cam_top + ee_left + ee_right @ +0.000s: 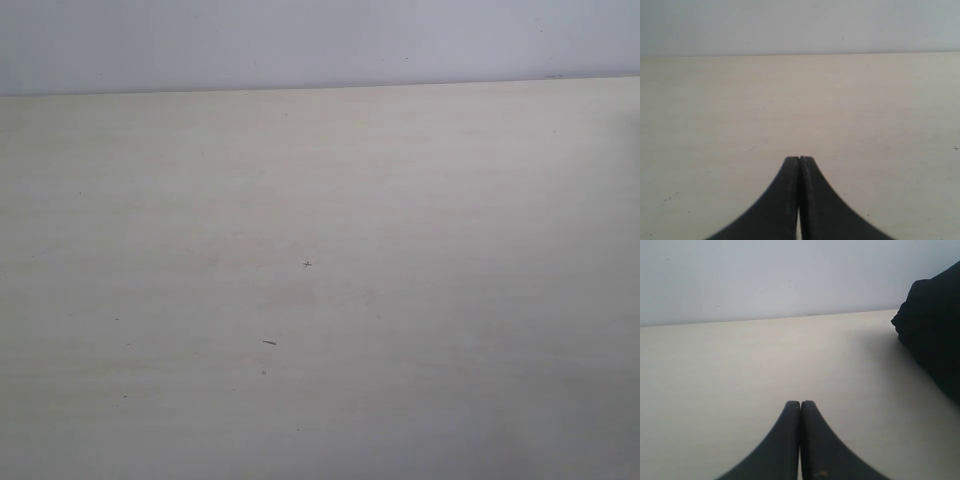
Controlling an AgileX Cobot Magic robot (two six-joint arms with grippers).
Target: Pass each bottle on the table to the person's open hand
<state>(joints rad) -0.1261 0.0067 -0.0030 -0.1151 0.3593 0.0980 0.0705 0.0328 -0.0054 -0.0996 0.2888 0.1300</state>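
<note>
No bottle shows in any view, and the person's open hand is out of view too. The pale beige table (320, 300) fills the exterior view, with neither arm in it. In the left wrist view my left gripper (799, 159) is shut, its black fingers pressed together over the bare table (800, 110). My right gripper (800, 403) in the right wrist view is also shut with nothing between its fingers, high over the table (740, 370).
A dark, black shape (935, 340), perhaps a sleeve or cloth, sits at one side of the right wrist view on the table's far part. A pale grey wall (320, 40) rises behind the table's back edge. Small dark specks (269, 342) mark the tabletop.
</note>
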